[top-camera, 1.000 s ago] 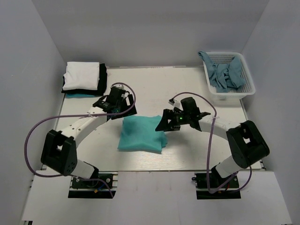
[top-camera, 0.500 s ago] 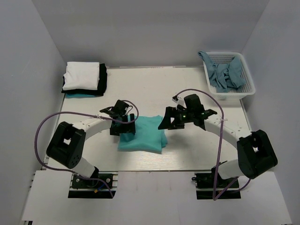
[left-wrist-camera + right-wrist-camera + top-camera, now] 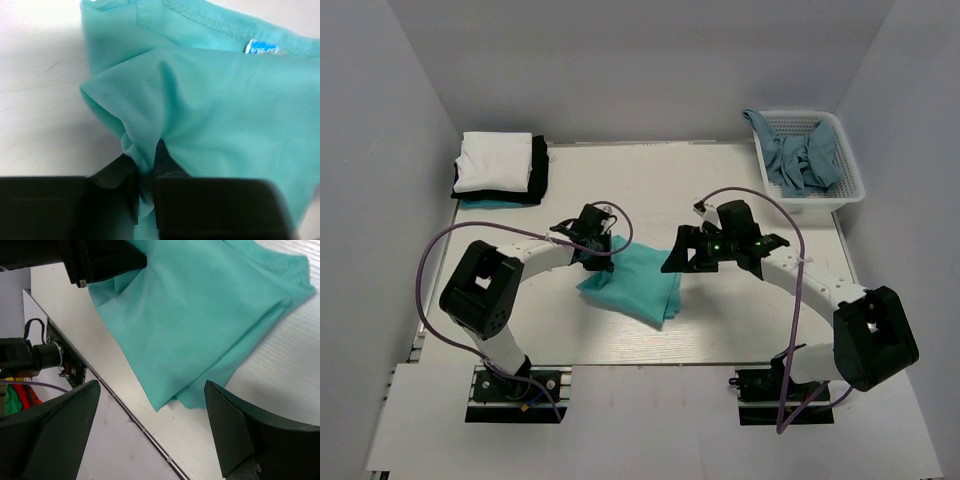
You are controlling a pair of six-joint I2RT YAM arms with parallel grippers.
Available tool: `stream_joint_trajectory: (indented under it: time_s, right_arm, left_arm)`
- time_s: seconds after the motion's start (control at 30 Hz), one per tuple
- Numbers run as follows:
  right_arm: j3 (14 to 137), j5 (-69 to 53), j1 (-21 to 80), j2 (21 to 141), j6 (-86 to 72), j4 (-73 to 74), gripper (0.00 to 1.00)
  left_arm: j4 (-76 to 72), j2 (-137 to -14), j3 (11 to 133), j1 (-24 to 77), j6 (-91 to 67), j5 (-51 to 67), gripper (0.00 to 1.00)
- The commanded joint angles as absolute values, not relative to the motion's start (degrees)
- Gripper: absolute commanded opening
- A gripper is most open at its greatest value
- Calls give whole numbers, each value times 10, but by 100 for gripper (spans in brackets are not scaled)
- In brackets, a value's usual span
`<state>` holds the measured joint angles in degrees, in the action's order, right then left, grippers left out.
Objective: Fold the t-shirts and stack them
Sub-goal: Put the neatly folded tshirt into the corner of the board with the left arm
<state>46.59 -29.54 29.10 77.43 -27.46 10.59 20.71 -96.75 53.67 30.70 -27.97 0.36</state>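
Leftmost, at the far corner of the table (image 3: 720,335), lies a neat stack of folded shirts (image 3: 498,170): white uppermost, black beneath, a teal edge at the bottom. Next, the left gripper (image 3: 600,255) has its jaws pressed together on a bunched ridge of the turquoise shirt (image 3: 638,288), pinching the soft knit near its left edge so that creases fan out from the grip. A stitched collar hem and a small blue-and-white neck label (image 3: 262,47) show beyond. The shirt is a folded, roughly rectangular pad lying skewed at mid-table. The right gripper (image 3: 682,258) hovers above its right side, jaws spread wide, holding nothing. Rightmost, a white lattice basket (image 3: 842,192) holds crumpled grey-blue cloth (image 3: 800,160).
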Motion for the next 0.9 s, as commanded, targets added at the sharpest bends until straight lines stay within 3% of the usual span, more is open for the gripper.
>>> stream_joint_trajectory:
  time_s: [0.0,0.23,0.4,0.63,0.87]
  right_arm:
    - [461,-273,284,747,-266,113,90]
    - [448,-251,278,721,-259,125,90]
    - [435,-195,276,678,-265,148,90]
    - [424,-57,272,592,-288,186,90]
    - [471,-3,272,572,-284,233,90]
  left_arm:
    - [169,-1019,524,306,-281,51,2]
    - [231,-974,642,306,-185,-31,0]
    - [266,-919,734,294,-88,-163,0]
    - [243,-889,790,253,10,-238,0]
    - [137,-896,816,194,162,-238,0]
